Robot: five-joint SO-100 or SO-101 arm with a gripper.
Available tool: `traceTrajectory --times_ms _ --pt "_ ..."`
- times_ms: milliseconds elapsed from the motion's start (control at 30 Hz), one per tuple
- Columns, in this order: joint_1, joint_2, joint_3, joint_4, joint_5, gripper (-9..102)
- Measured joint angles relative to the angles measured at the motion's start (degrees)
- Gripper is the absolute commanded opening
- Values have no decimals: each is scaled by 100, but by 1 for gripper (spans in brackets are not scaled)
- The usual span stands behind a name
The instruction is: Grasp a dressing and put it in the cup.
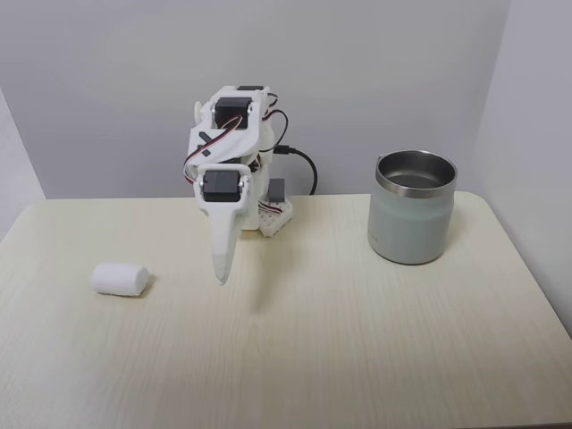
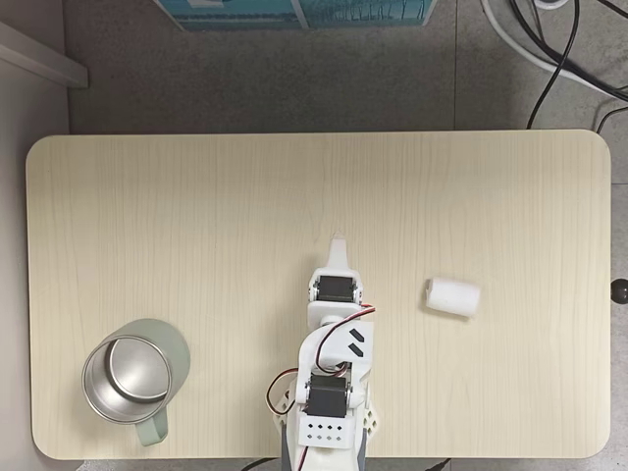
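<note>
The dressing (image 1: 119, 279) (image 2: 452, 296) is a small white soft roll lying on its side on the table, left of the arm in a fixed view from the front. The cup (image 1: 412, 207) (image 2: 130, 378), pale grey-green with a shiny steel inside, stands upright on the opposite side of the arm. My gripper (image 1: 221, 275) (image 2: 339, 242) points down above the table's middle, between the two and touching neither. Its white fingers sit together in one narrow point with nothing between them.
The light wooden table (image 1: 357, 340) (image 2: 196, 216) has rounded corners. The arm's base (image 1: 268, 214) (image 2: 329, 427) sits at one long edge, with a black cable behind it. Cables and a blue box (image 2: 294, 10) lie on the floor past the far edge.
</note>
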Motion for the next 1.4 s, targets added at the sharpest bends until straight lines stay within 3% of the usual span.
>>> traceTrajectory --times_ms 900,1133,1400 --pt "202 0 0 -158 44 0" --pt "633 0 255 -193 -149 0" --pt "694 -9 1696 694 -492 0"
